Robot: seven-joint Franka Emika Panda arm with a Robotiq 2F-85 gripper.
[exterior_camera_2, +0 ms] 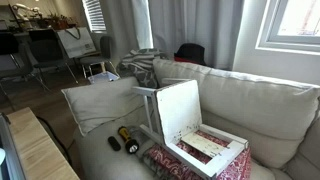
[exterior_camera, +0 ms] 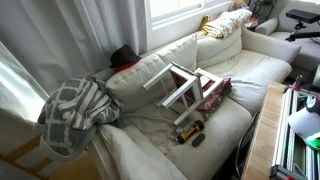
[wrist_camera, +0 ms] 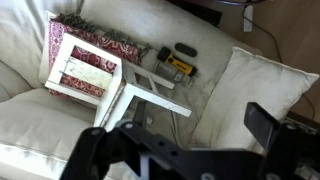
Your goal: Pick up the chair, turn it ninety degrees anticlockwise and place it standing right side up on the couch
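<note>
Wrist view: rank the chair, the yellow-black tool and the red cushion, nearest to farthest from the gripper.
1. The chair, centre-left, its legs reaching toward the gripper.
2. The yellow-black tool, upper middle, on the couch.
3. The red cushion, upper left, under the chair.

Supporting surface: the couch, cream fabric with a wrinkled seat cover, seen in both exterior views and the wrist view.
Armrest end: a plaid grey-white blanket lies bunched over the arm.
Beside the blanket: a loose cream pillow leans on the seat.
Seat, middle: the chair lies tipped over with its seat panel upright and its legs horizontal, pointing toward the pillow.
Under the chair's back: a red patterned cushion lies flat on the seat, and the slatted back rests on it.
Seat, front edge: a yellow-and-black tool lies just beside a small black object; what either one is cannot be told.
</note>
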